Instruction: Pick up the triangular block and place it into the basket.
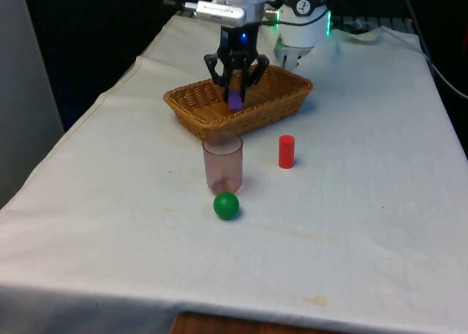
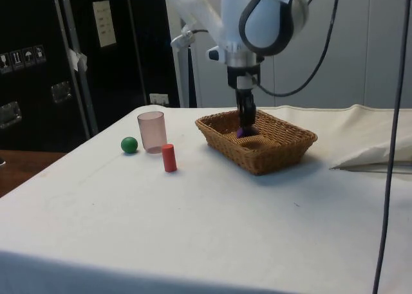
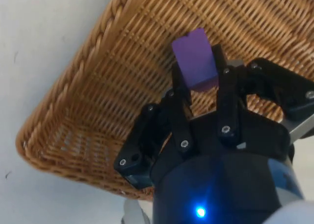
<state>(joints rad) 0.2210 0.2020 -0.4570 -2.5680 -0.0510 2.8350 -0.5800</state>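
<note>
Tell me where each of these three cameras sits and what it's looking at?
Front view: faces across the table; arm above basket, gripper holding the purple block.
Side view: from the table's side; arm, basket.
Wrist view: on the wrist, looking down past the fingers.
All share block and basket.

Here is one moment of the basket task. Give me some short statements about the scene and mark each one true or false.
1. The gripper holds a purple block. True.
2. The block is over the basket. True.
3. The red cylinder lies in the basket. False: it stands on the cloth, outside it.
4. The green ball is inside the pink cup. False: it sits on the cloth beside the cup.
5. The cup stands upright. True.
</note>
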